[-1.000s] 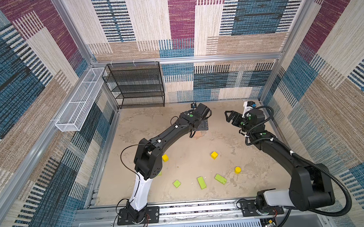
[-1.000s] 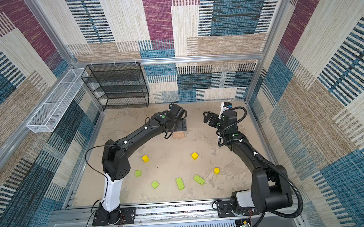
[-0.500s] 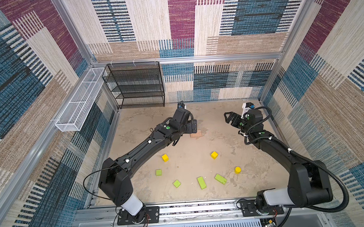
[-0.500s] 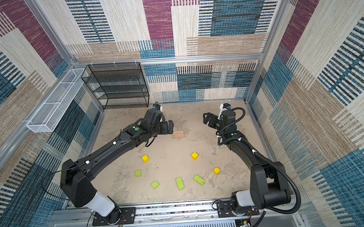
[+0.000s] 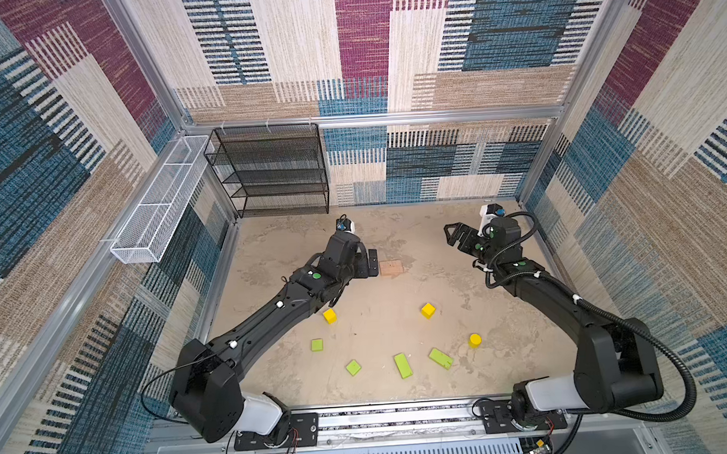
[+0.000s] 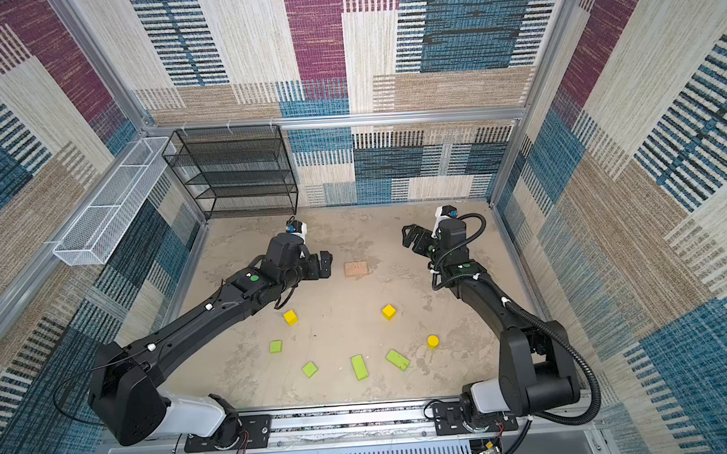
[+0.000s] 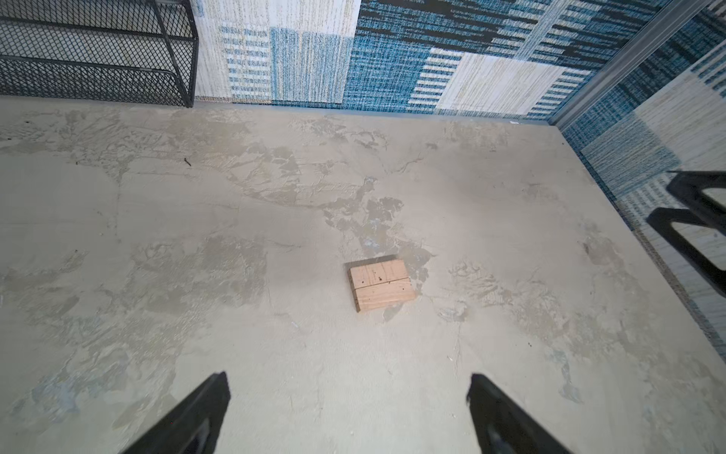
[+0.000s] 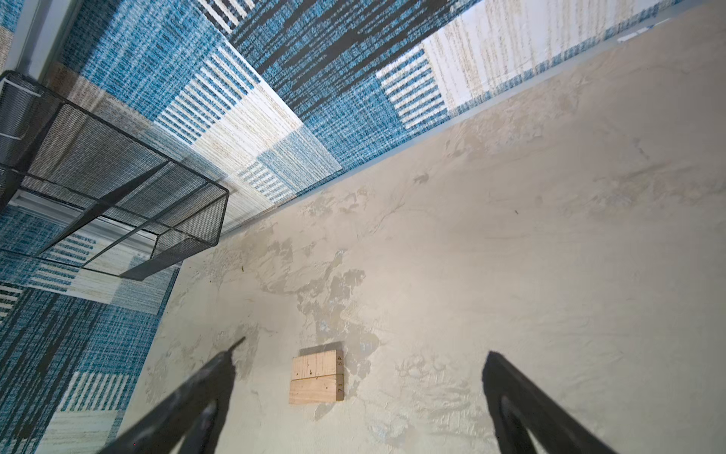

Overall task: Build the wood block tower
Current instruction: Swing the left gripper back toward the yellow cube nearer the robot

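Note:
Two tan bars [image 5: 391, 268] lie side by side, flat on the floor at the middle back, seen also in the left wrist view [image 7: 381, 285] and the right wrist view [image 8: 316, 375]. My left gripper [image 5: 371, 263] stands open and empty just left of them, not touching. My right gripper [image 5: 453, 235] hangs open and empty well to their right, above the floor. Nearer the front lie two yellow cubes [image 5: 330, 316] [image 5: 428, 310], a short yellow cylinder [image 5: 475, 340] and several lime-green flat pieces [image 5: 403, 365], all apart from one another.
A black mesh shelf [image 5: 272, 173] stands at the back left against the wall. A white wire basket [image 5: 157, 206] hangs on the left wall. Patterned walls close in three sides, and the arms' mounting rail [image 5: 360, 419] runs along the front.
My left arm has drawn back to the left and risen a little, uncovering the tan bars. The right arm has barely moved. Both grippers stay open.

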`<state>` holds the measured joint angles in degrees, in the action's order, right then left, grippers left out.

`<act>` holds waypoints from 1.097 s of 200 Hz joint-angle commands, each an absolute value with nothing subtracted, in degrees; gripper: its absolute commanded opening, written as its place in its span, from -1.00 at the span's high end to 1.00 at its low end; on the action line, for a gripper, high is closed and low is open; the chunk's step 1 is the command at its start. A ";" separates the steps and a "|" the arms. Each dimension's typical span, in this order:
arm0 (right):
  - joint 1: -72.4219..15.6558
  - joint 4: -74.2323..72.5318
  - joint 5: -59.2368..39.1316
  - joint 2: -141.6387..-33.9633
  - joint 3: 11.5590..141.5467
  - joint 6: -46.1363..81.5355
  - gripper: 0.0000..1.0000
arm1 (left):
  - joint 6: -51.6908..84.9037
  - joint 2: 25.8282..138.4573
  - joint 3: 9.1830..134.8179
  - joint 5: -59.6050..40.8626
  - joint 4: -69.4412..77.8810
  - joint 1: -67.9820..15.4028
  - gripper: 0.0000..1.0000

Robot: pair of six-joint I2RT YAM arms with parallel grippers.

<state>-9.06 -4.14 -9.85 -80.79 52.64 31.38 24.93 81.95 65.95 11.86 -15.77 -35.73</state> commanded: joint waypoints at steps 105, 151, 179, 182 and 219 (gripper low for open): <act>-14.52 -2.12 -7.41 -86.30 58.66 30.80 -0.99 | 28.74 85.58 65.54 7.15 -12.29 -33.32 -0.97; -14.82 -1.71 -7.29 -86.66 59.15 30.65 -0.99 | 29.36 86.04 65.57 6.25 -12.06 -32.94 -0.95; -14.88 -1.36 -7.15 -86.81 59.40 30.71 -0.99 | 30.03 86.24 65.48 6.15 -12.21 -32.61 -0.95; -14.87 -1.32 -7.20 -86.83 59.41 30.71 -0.99 | 30.06 86.29 65.48 6.13 -12.23 -32.60 -0.95; -15.05 -1.21 -7.20 -86.86 59.60 30.76 -0.99 | 30.48 86.45 65.39 5.54 -12.34 -32.20 -0.95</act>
<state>-14.92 -0.56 -7.46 -86.78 58.98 30.92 29.63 86.48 65.21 6.55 -13.13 -32.38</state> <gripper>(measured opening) 0.993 0.976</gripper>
